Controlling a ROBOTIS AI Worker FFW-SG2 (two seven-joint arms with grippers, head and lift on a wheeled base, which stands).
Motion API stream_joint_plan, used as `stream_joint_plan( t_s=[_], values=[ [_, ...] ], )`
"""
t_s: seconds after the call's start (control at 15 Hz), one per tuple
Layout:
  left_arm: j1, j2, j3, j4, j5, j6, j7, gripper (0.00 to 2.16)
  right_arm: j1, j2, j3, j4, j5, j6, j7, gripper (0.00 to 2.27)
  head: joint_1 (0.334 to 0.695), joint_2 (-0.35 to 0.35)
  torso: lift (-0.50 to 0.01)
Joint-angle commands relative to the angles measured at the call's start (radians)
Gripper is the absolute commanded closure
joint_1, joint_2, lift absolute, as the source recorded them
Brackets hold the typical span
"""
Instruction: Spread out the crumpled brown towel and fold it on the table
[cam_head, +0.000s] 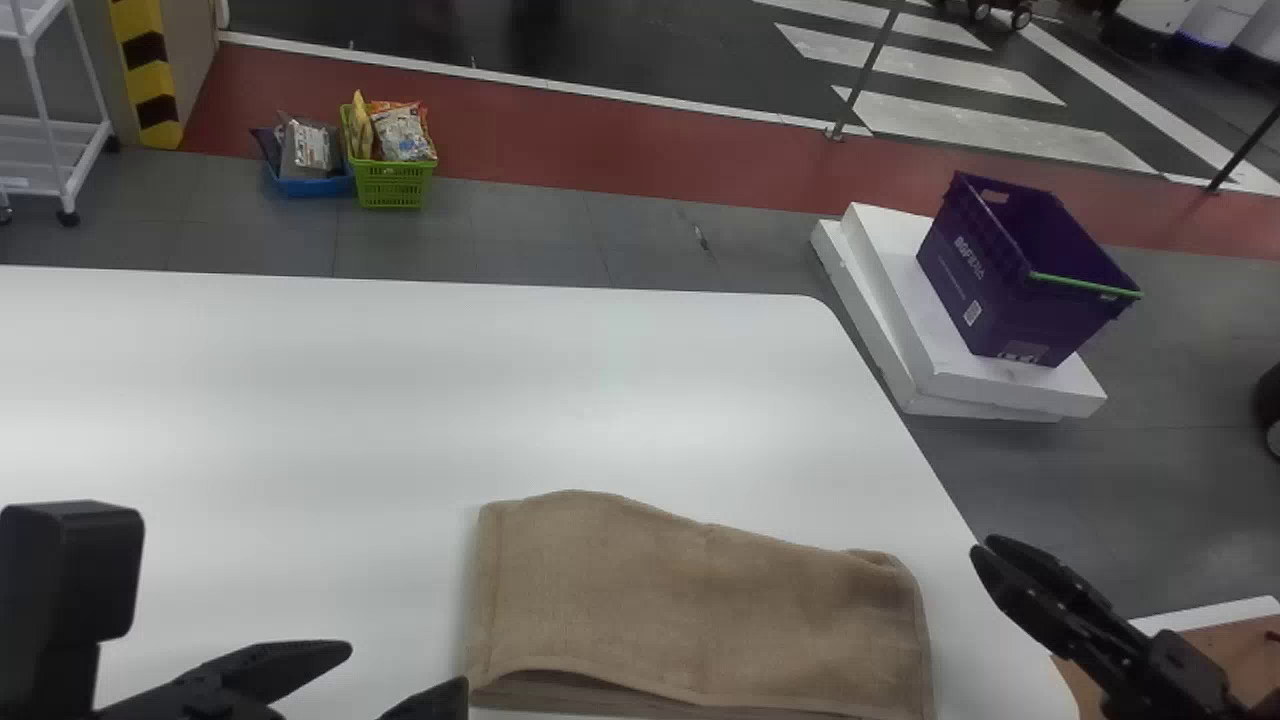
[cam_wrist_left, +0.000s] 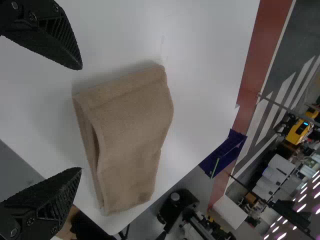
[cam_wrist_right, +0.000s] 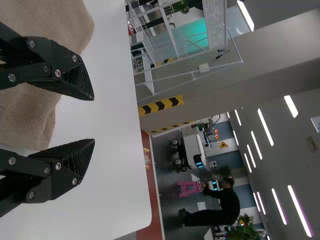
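Beyond the far edge of the white table (cam_head: 400, 400), grey floor (cam_head: 520, 235) and a red strip (cam_head: 640, 150) are seen, with a purple crate (cam_head: 980, 270) set on white blocks (cam_head: 880, 290) at the far right. By the table's near right corner, the brown towel (cam_head: 700, 610) is laid in a long, folded band running left to right.

If the upper layer alone were pinched at the near edge, where the layers are parted, the fold could be pulled open and the lower part left behind. Should the 2 ends be lifted unevenly, a skewed fold would be made, since the far edge is already slanted. With the right end laid near the table's edge, a corner could also be dragged over the side.

The cloth is seen as soft and matt, with a hemmed border, a hump at the far left and a shaded dip at the right end. How many layers are stacked is perhaps more than 2, but this cannot be told for certain. The left gripper (cam_head: 407, 668) is held wide open at the near left, gripping nothing; the right gripper (cam_head: 984, 546), past the towel's right end, is parted more moderately and also empty.
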Motion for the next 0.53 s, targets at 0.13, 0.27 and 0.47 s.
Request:
stream_joint_plan(
  t_s=[0.13, 0.27, 0.47],
  values=[
    [0.017, -0.003, -0.038, 0.037, -0.053, -0.193, 0.01, 0.09, 0.013, 0.061, 0.096, 0.012, 0.004, 0.018, 0.009, 1.54, 0.695, -0.35, -0.127],
    [0.03, -0.003, -0.029, 0.029, -0.073, -0.248, 0.013, 0.09, 0.017, 0.094, 0.145, -0.003, 0.002, 0.018, 0.009, 1.54, 0.695, -0.35, -0.127],
    [0.049, -0.003, 0.0, 0.008, -0.082, -0.275, 0.023, 0.09, 0.018, 0.094, 0.248, -0.008, 0.028, -0.031, -0.028, 1.54, 0.695, -0.35, -0.127]
  ],
)
